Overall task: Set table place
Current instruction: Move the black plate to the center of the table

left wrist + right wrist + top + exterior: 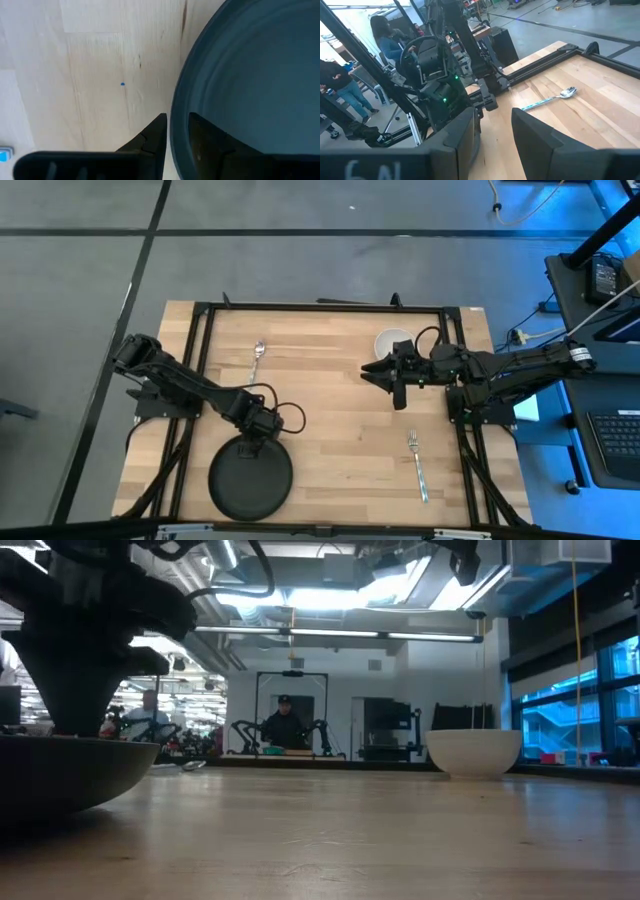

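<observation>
The table [340, 430] is pale wood strips with a thin black frame; the plate [250, 480] is dark, near black. The bowl [388, 342] is white; fork [417, 465] and spoon [257, 360] are silvery.

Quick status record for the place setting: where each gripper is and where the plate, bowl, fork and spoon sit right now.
left gripper: at the far rim of the plate, fingers straddling the rim, one outside and one inside
right gripper: above the table, beside the bowl, fingers apart, holding nothing
plate: dark, near edge of the table, left of centre
bowl: white, far right part of the table
fork: near right, lying flat, untouched
spoon: far left, lying flat, untouched
</observation>
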